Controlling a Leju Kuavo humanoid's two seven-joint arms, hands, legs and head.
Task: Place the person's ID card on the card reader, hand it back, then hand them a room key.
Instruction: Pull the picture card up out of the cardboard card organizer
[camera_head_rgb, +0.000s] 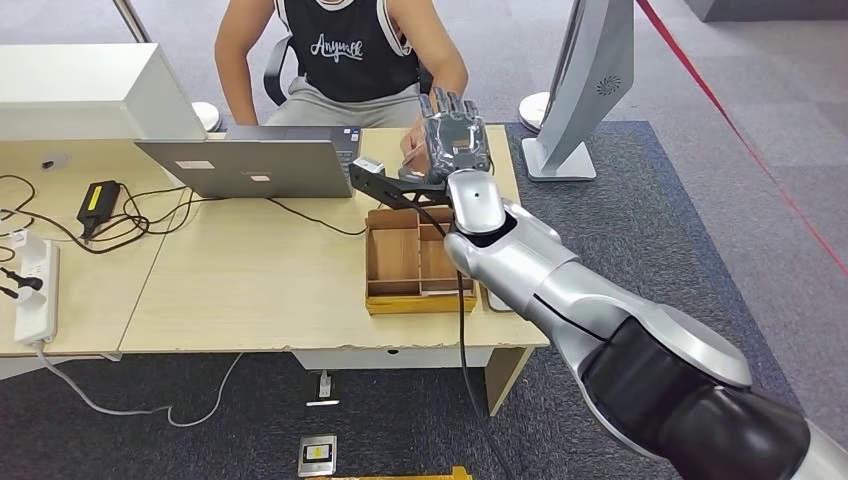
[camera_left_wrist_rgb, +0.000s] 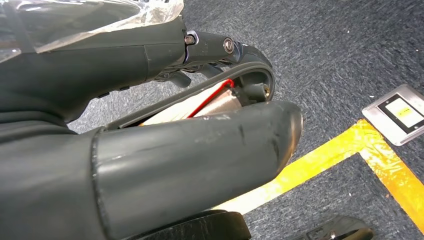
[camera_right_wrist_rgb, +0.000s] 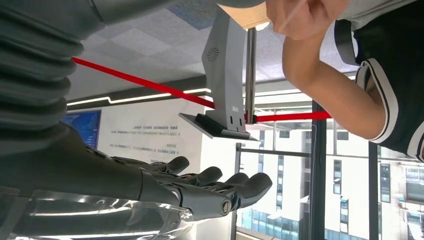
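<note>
My right hand (camera_head_rgb: 455, 140) is raised above the desk's far right corner with its fingers (camera_right_wrist_rgb: 220, 182) stretched out and nothing in them. Just to its left is the person's hand (camera_head_rgb: 411, 150); in the right wrist view that hand (camera_right_wrist_rgb: 300, 20) pinches something thin and pale, too small to name. A black camera bracket juts out from my right wrist. On the desk stands a wooden compartment tray (camera_head_rgb: 405, 295). My left hand (camera_left_wrist_rgb: 200, 150) hangs above the carpet, holding nothing.
A grey laptop (camera_head_rgb: 255, 165) stands open left of the tray, with cables and a power strip (camera_head_rgb: 35, 290) further left. A grey stand (camera_head_rgb: 585, 90) is on the floor at the right. Yellow tape (camera_left_wrist_rgb: 350, 145) and a floor socket (camera_left_wrist_rgb: 400, 112) mark the carpet.
</note>
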